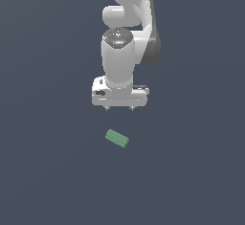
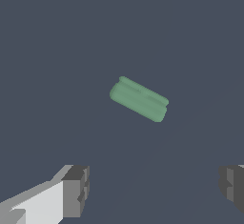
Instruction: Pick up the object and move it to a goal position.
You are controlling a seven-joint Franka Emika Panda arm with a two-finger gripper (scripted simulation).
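Approach step: pincer (image 1: 119, 108) hangs spread and empty above the green block (image 1: 116, 138), which lies askew on the bare worktop (image 1: 43, 171), so next it likely needs turning, lowering, closing.

A flat, uniform dark blue-grey surface (image 1: 48, 171) is seen across the whole exterior view, with no edge, seam or marking to be made out on it. The same plain surface (image 2: 57, 51) is shown in the wrist view, matte and evenly lit. A faint, slightly darker diagonal band is seen crossing it there. Whether it is a table or a floor cannot be told from either view. Nothing else is shown resting on it.
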